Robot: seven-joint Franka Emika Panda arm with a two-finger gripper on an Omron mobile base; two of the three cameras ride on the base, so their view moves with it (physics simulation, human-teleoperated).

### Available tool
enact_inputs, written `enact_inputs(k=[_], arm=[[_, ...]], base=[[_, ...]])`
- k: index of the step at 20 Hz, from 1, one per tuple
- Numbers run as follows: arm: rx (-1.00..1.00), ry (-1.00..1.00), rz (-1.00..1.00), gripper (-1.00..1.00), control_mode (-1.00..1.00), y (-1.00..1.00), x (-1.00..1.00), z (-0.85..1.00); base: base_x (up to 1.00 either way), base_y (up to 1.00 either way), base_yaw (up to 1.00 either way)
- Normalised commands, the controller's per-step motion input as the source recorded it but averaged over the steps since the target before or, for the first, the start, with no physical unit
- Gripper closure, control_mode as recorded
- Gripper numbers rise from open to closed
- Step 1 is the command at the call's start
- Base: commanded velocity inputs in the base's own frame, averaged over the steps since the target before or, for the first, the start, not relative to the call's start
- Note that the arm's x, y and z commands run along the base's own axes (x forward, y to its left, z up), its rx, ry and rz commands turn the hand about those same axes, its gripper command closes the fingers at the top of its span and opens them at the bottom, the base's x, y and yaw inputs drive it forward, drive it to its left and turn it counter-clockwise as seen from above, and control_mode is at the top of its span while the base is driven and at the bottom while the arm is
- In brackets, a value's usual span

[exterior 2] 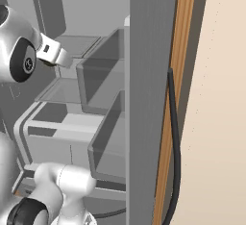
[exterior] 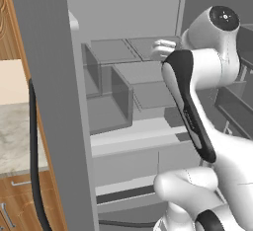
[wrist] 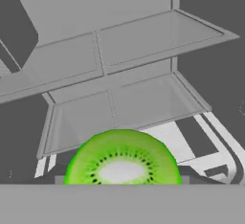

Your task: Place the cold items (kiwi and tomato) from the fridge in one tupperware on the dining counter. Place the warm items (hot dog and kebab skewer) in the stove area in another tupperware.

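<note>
Gripper [exterior: 159, 51] reaches into the open fridge [exterior: 123, 18] over the glass shelves [wrist: 134, 108], and the hand view shows the cut kiwi [wrist: 122, 158] right at it, apparently pinched, though the fingertips themselves are hidden.

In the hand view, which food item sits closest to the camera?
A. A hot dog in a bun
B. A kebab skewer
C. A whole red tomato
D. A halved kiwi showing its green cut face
D: a kiwi with bright green flesh, a pale core and a ring of dark seeds sits at the bottom of the hand view, in front of the grey fridge shelves.
</note>
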Motion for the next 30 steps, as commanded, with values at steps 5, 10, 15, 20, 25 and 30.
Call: enact_inputs(k=[5,10,15,20,25,30], arm=[[-0.01,0.04,0.0,1.0,-1.0,-0.03,-0.7,-0.16],[0.0,0.0,-0.02,1.0,-1.0,-0.04,-0.49,-0.22],[0.0,0.0,0.0,1.0,1.0,0.0,0.0,0.0],[0.0,0.0,0.0,1.0,1.0,0.0,0.0,0.0],[0.0,0.0,0.0,1.0,1.0,0.0,0.0,0.0],[0.0,0.0,0.0,1.0,1.0,0.0,0.0,0.0]], base=[[0.0,0.0,0.0],[0.0,0.0,0.0],[-0.82,0.02,-0.15],[-0.67,0.17,-0.5],[-0.71,0.23,-0.6],[-0.77,0.21,-0.62]])
